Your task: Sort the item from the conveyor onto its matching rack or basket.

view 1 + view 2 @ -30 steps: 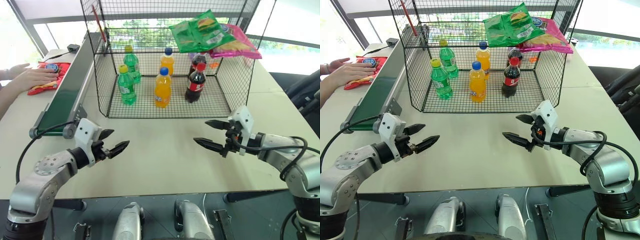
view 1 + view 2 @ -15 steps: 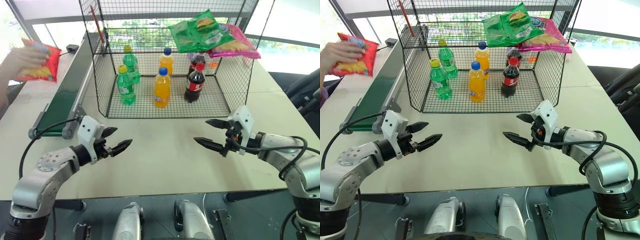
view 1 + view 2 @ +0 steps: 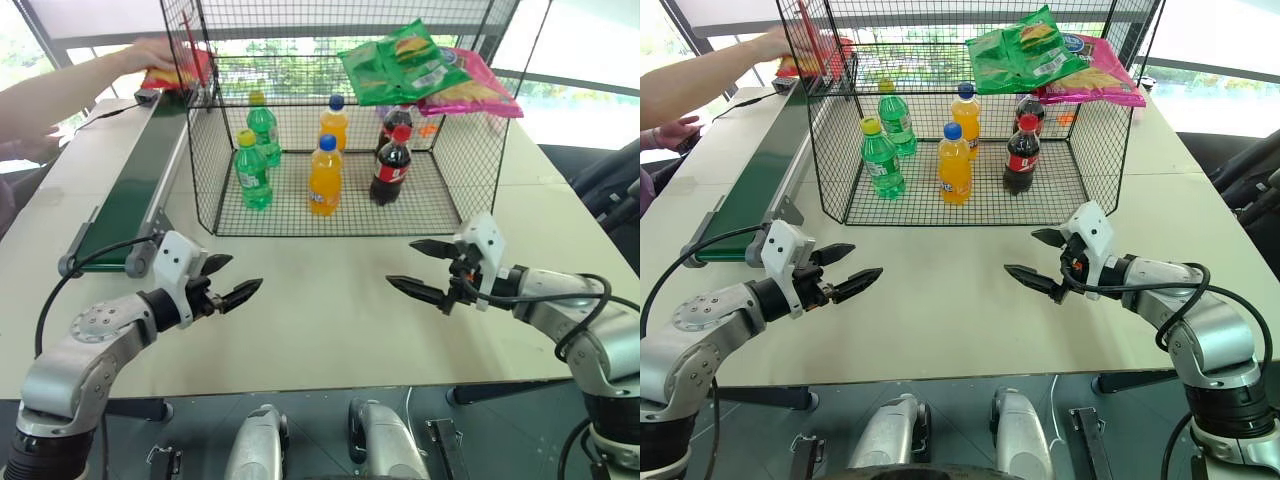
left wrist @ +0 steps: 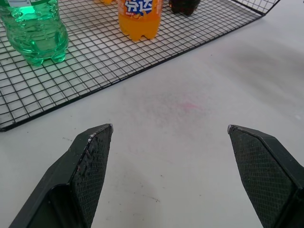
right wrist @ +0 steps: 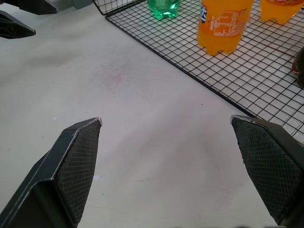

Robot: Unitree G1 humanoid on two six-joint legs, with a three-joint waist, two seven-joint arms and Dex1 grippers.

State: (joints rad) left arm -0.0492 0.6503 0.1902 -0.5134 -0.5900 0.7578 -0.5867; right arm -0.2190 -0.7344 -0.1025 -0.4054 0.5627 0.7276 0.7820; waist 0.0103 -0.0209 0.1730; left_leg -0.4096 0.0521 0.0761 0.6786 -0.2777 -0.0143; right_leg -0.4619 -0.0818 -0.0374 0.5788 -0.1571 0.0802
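Both my grippers, left point(image 3: 232, 281) and right point(image 3: 423, 271), hang spread wide over the table point(image 3: 330, 300), holding nothing. A person's hand point(image 3: 150, 55) holds the red bag point(image 3: 180, 72) at the belt's point(image 3: 130, 190) far end.

Left claw point(image 3: 232, 281) and right claw point(image 3: 422, 269) both wide open, empty, angled inward.

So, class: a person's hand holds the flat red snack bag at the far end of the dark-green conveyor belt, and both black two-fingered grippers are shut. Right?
Not quite: the left gripper and the right gripper are open, as both wrist views show. The hand does hold the flat red snack bag at the dark-green conveyor belt's far end.
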